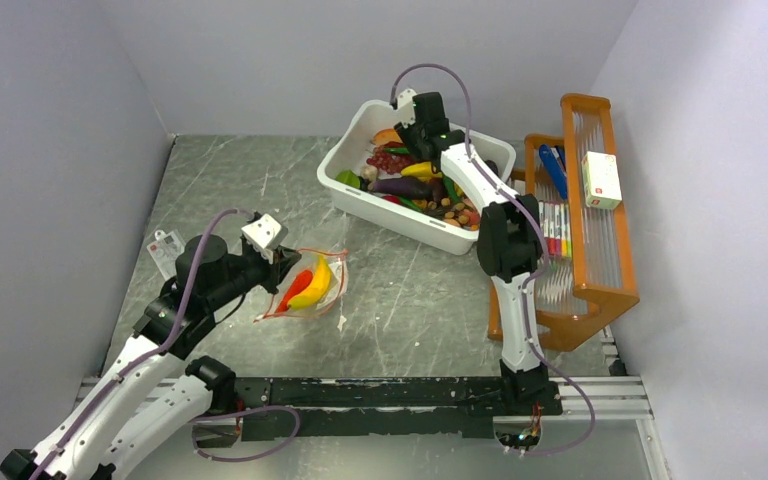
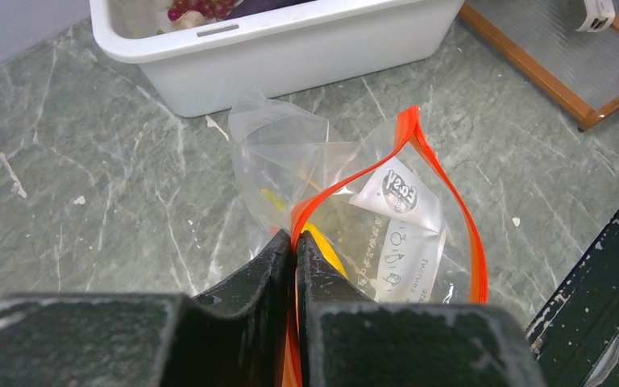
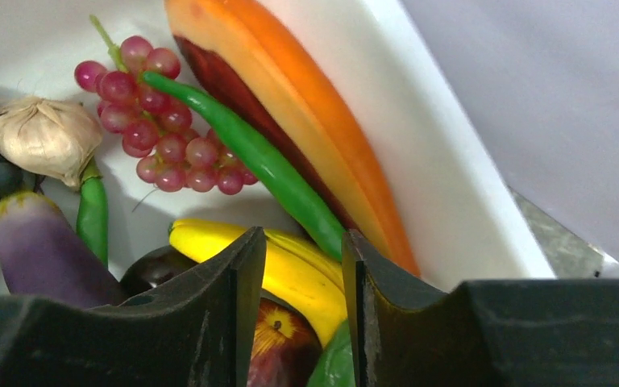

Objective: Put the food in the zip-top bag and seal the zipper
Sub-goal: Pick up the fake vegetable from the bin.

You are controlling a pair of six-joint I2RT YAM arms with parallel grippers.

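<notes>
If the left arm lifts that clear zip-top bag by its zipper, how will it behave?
Probably floppy: the zip-top bag is thin crinkled film, and its zipper bows open beyond where the left gripper pinches it. It would likely sag under the yellow and red toy food inside. The glossy film might slip.

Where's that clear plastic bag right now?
Seen from above, the zip-top bag lies on the table left of centre, below and left of the white tub in that view. The left arm's fingers are pinched shut on its orange-red zipper edge.
</notes>
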